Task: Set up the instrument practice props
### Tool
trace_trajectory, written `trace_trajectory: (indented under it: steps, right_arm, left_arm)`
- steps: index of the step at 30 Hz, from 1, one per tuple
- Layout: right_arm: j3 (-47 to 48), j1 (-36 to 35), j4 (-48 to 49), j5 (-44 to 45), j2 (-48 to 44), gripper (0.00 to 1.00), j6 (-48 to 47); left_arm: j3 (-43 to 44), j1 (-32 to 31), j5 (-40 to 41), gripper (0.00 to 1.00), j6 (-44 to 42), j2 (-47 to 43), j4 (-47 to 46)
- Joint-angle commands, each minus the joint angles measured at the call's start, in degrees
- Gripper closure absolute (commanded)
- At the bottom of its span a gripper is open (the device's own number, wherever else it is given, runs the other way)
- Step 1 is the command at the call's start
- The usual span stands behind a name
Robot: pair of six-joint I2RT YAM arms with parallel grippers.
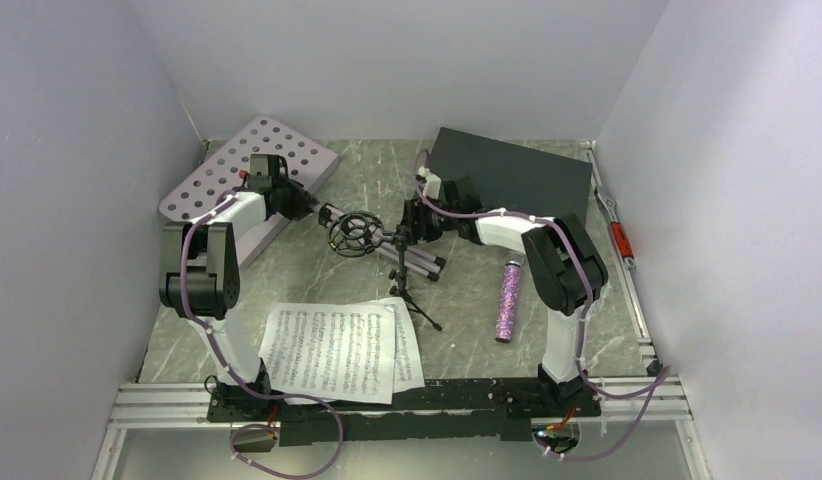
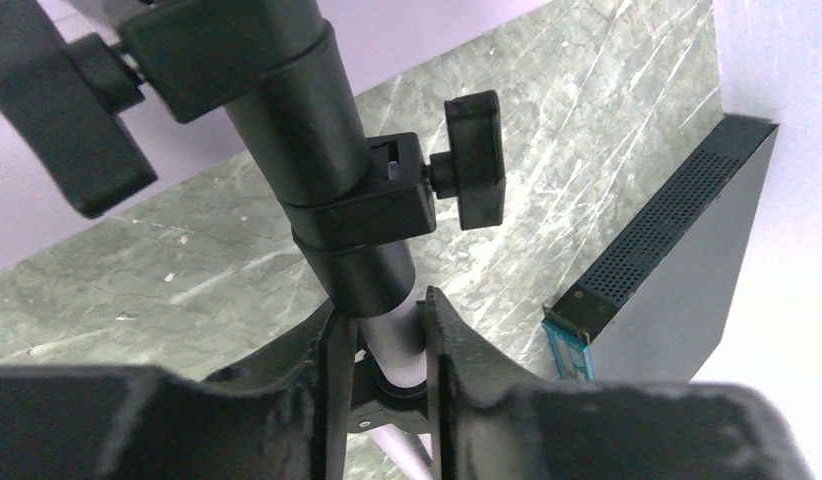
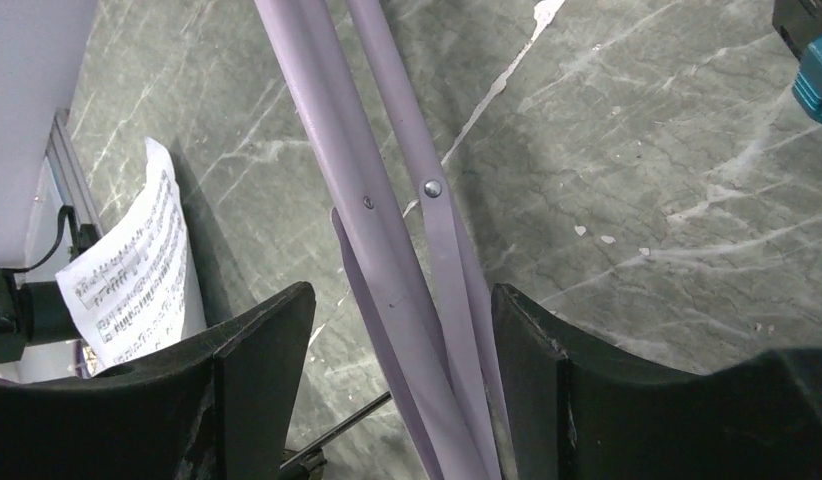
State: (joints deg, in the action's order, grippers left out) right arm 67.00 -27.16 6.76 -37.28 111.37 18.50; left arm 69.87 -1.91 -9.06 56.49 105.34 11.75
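The pale lilac music stand lies on its side, its perforated plate (image 1: 249, 165) at the back left and its pole running toward the middle. My left gripper (image 1: 303, 206) is shut on the lilac pole (image 2: 395, 335) just below a black collar with a knob (image 2: 477, 160); in its wrist view the gripper (image 2: 387, 362) pinches it. My right gripper (image 1: 413, 226) is open around the folded lilac tripod legs (image 3: 387, 230), which pass between its fingertips (image 3: 402, 345). The small black tripod with ring mount (image 1: 359, 232) lies between the arms. Two sheet-music pages (image 1: 332, 350) lie at the front. The glittery purple microphone (image 1: 509, 300) lies to the right.
A flat dark box (image 1: 517, 175) lies at the back right and shows in the left wrist view (image 2: 677, 270). White walls close in on three sides. A metal rail (image 1: 627, 270) runs along the right edge. A page edge (image 3: 137, 270) shows in the right wrist view.
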Motion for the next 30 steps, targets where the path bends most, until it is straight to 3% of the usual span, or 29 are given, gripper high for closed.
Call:
trace_trajectory:
  steps: [1, 3, 8, 12, 14, 18, 21, 30]
  right_arm:
    - [3.86, -1.18, -1.78, 0.49, 1.24, 0.30, -3.24]
    - [4.53, -1.77, -2.72, 0.61, 1.79, 0.29, -4.24]
    - [5.20, -3.18, -4.36, 3.80, 1.58, 0.28, -5.93]
    - [6.64, -4.06, -6.40, 6.86, 2.34, 0.30, -6.91]
    - [7.06, -4.40, -6.50, 8.59, 2.55, 0.33, -7.33]
    - [6.12, -5.14, -6.50, 11.56, 1.87, 0.37, -7.99]
    - [5.67, -5.25, -6.50, 12.05, 1.57, 0.48, -7.88]
    - [5.22, -5.27, -5.99, 12.36, 1.79, 0.86, -7.52]
  left_arm:
    - [1.31, -0.20, -0.57, 0.73, 0.56, 1.02, -5.04]
    - [1.45, -0.28, -0.90, 0.75, 0.92, 1.33, -4.98]
    - [1.56, -0.32, -0.85, 0.57, 2.19, 2.16, -4.04]
    - [1.25, -0.36, -1.48, 0.54, 3.15, 2.96, -4.04]
    - [0.98, -0.32, -1.64, 0.58, 3.06, 3.02, -4.95]
    - [1.24, -0.32, -1.69, 0.80, 2.86, 2.64, -5.72]
    - [1.89, -0.42, -1.81, 0.96, 2.48, 1.88, -5.31]
    - [4.39, -4.07, 1.60, 0.97, -1.36, -2.32, -3.26]
